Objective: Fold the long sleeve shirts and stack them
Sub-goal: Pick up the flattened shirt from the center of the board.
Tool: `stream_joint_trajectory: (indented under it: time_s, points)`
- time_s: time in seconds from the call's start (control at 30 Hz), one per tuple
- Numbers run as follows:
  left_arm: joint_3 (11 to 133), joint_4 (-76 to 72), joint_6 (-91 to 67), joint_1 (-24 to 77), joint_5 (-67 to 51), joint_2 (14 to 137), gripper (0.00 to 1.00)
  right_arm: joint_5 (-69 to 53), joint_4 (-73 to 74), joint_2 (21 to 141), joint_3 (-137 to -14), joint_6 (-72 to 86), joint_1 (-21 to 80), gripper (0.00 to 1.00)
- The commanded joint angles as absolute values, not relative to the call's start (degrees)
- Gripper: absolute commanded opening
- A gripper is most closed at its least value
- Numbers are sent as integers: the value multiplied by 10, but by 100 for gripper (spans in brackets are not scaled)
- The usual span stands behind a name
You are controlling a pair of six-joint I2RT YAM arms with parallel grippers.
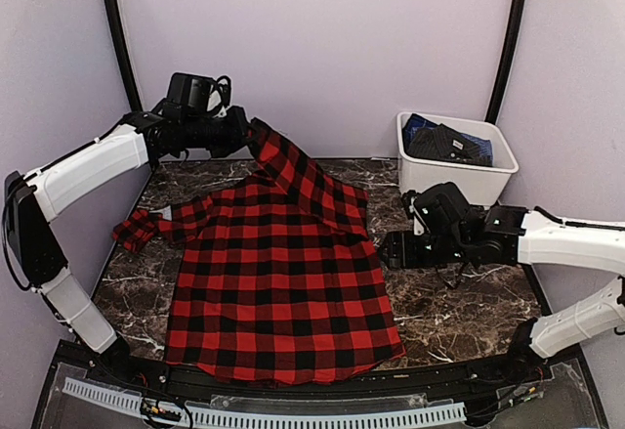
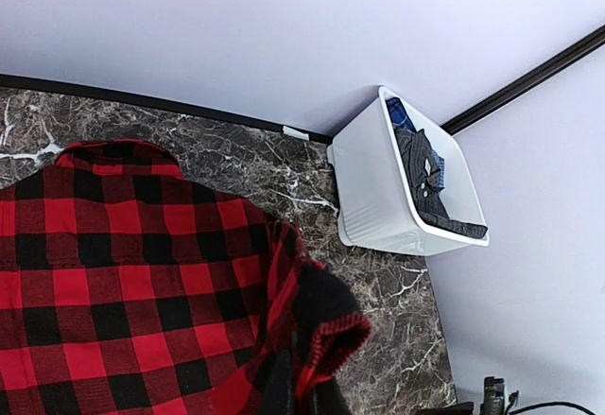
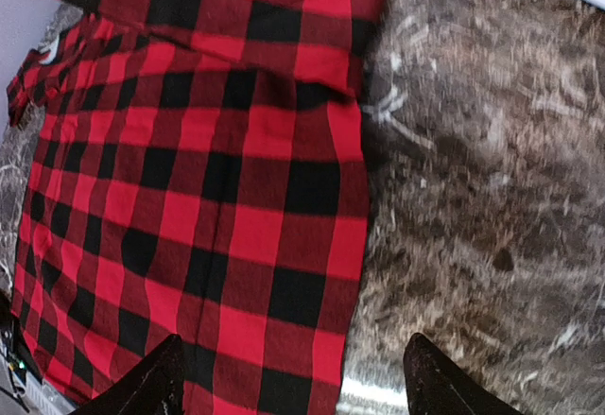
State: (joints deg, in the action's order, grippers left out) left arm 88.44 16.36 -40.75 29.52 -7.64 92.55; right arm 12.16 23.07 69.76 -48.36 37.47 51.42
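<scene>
A red-and-black buffalo-check flannel shirt (image 1: 278, 282) lies spread on the dark marble table, its hem toward the near edge. One sleeve lies out to the left (image 1: 142, 226). My left gripper (image 1: 242, 136) is shut on the cuff of the other sleeve (image 2: 326, 335) and holds it raised above the shirt's far end. My right gripper (image 1: 393, 250) is open and empty, just off the shirt's right edge (image 3: 350, 245), with its fingertips (image 3: 430, 382) low in the right wrist view.
A white plastic tub (image 1: 457, 160) with dark folded clothes inside stands at the back right; it also shows in the left wrist view (image 2: 402, 193). Purple walls close in the back and sides. Bare marble (image 1: 459, 307) lies right of the shirt.
</scene>
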Motion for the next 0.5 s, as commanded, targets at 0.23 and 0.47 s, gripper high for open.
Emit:
stream_joint_trajectory:
  time_s: [0.23, 0.47]
  points:
    - [864, 153, -400, 287, -92, 904, 0, 5, 330, 637, -388, 609, 602, 61]
    - [842, 136, -400, 285, -92, 895, 0, -44, 302, 615, -317, 688, 646, 50]
